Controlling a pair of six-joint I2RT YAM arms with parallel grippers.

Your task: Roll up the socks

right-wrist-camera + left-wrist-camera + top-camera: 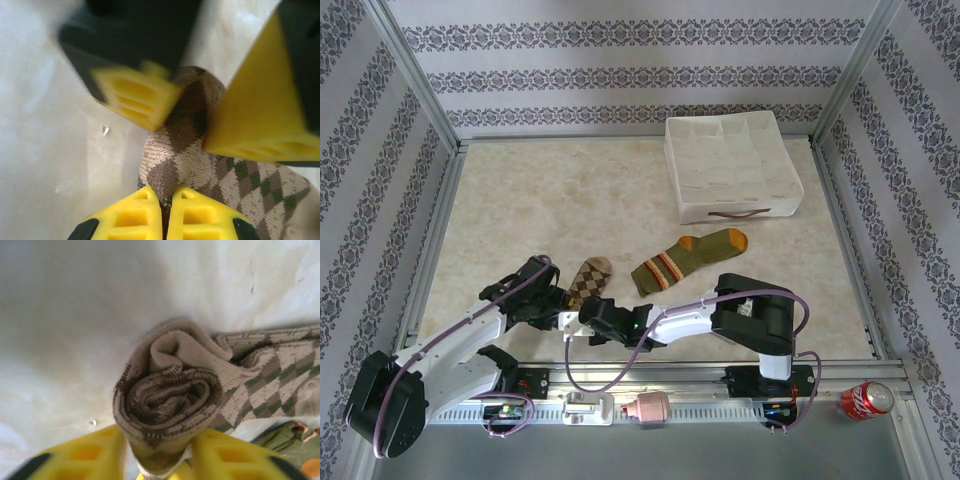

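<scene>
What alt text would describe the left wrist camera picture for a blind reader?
A brown-and-tan argyle sock, one end rolled into a tight spiral, sits between two yellow fingers; the rest trails right over a pale table.

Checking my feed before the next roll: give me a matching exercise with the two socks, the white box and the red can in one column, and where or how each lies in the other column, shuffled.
Things:
1. argyle sock
2. green sock
3. white divided box
4. red can

Places or states:
A. lying flat and unrolled, mid-table
B. outside the table's rail, at the near right corner
C. partly rolled up at one end
D. on the far right part of the table

Pairs: 1-C, 2-A, 3-D, 4-B
</scene>
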